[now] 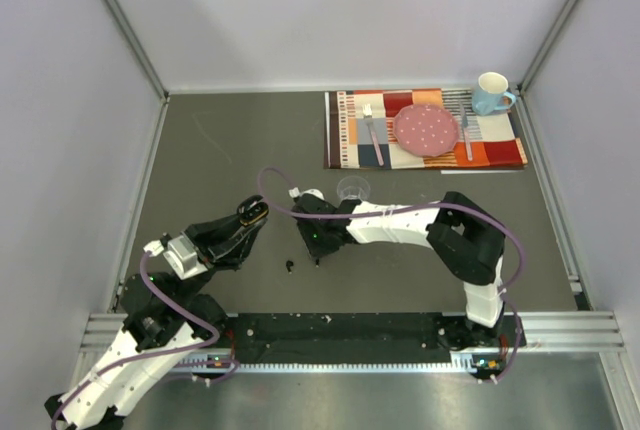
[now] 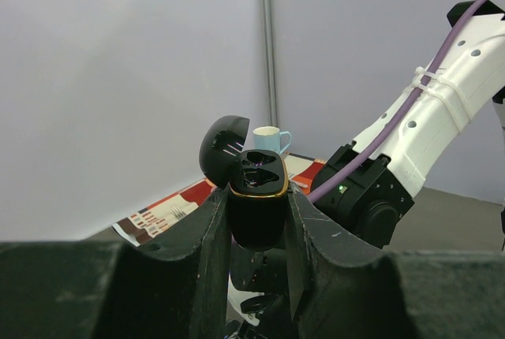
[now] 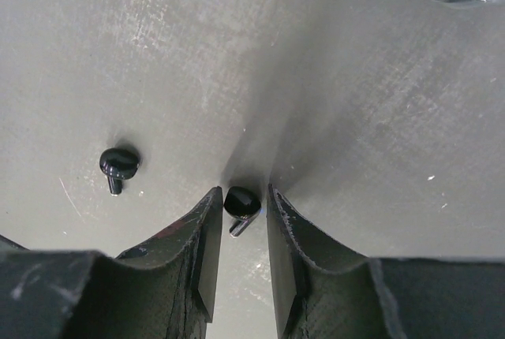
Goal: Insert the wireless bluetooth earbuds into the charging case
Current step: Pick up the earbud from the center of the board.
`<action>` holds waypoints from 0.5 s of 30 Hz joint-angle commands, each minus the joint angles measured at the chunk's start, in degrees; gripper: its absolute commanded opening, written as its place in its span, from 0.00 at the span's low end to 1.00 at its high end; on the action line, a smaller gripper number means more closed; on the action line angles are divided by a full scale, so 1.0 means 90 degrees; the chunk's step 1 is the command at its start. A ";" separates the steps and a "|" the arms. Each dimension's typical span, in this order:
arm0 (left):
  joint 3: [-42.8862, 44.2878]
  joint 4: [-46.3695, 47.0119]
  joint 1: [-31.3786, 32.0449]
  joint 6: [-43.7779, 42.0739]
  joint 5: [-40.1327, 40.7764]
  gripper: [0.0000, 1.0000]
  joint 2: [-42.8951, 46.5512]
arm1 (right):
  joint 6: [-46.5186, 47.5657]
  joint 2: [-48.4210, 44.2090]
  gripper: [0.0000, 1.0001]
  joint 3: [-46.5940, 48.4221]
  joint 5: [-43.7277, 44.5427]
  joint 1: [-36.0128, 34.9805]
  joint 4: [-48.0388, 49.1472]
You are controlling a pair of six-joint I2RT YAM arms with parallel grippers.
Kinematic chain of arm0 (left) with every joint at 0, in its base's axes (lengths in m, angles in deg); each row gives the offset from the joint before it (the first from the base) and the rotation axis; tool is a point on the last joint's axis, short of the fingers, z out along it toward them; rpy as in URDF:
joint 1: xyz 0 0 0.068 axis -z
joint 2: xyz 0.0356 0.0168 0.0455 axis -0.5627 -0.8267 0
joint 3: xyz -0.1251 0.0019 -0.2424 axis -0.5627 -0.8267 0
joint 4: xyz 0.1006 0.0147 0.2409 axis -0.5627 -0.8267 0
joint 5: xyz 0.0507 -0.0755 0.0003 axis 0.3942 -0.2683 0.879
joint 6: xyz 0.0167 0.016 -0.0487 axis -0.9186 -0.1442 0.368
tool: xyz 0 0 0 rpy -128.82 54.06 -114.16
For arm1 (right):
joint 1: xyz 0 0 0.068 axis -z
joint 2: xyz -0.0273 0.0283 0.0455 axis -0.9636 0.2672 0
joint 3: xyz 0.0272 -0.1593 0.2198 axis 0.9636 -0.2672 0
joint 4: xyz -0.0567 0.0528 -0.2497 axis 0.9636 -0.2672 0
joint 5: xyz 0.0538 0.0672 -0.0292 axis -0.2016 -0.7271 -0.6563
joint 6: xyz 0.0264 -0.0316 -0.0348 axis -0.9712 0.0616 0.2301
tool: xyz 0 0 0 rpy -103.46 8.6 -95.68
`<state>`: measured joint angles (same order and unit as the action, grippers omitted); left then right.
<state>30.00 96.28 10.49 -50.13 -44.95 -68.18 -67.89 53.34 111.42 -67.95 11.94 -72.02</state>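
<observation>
My left gripper (image 1: 246, 224) is shut on a black charging case (image 2: 256, 211) with a gold rim and holds it upright above the table, lid (image 2: 222, 150) flipped open; the case also shows in the top view (image 1: 253, 214). My right gripper (image 1: 317, 250) points down at the table, jaws narrowly open around a tiny black earbud (image 3: 241, 202). The bud touches the left finger, with a small gap to the right one. A second earbud (image 3: 119, 162) lies loose on the table to the left, also seen in the top view (image 1: 290, 266). Other buds are not in view.
A clear plastic cup (image 1: 353, 188) stands just behind the right wrist. A striped placemat (image 1: 350, 150) at the back right carries a pink plate (image 1: 425, 129), a fork (image 1: 371, 130) and a knife; a blue mug (image 1: 491, 93) stands at its far corner. Walls enclose three sides.
</observation>
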 commanded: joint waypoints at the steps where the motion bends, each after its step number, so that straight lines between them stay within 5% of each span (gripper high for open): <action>1: 0.0005 0.0160 0.0020 0.0035 0.0098 0.00 0.0069 | -0.0385 0.0322 0.29 0.0097 0.0109 -0.0197 -0.0402; 15: -0.0054 0.0190 0.0020 0.0034 0.0137 0.00 0.0069 | -0.0902 0.0449 0.33 0.0322 0.0724 -0.0324 -0.1027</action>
<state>29.87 96.31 10.49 -50.13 -44.54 -68.18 -73.97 54.52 113.69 -63.58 10.45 -75.49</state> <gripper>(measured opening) 0.336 0.334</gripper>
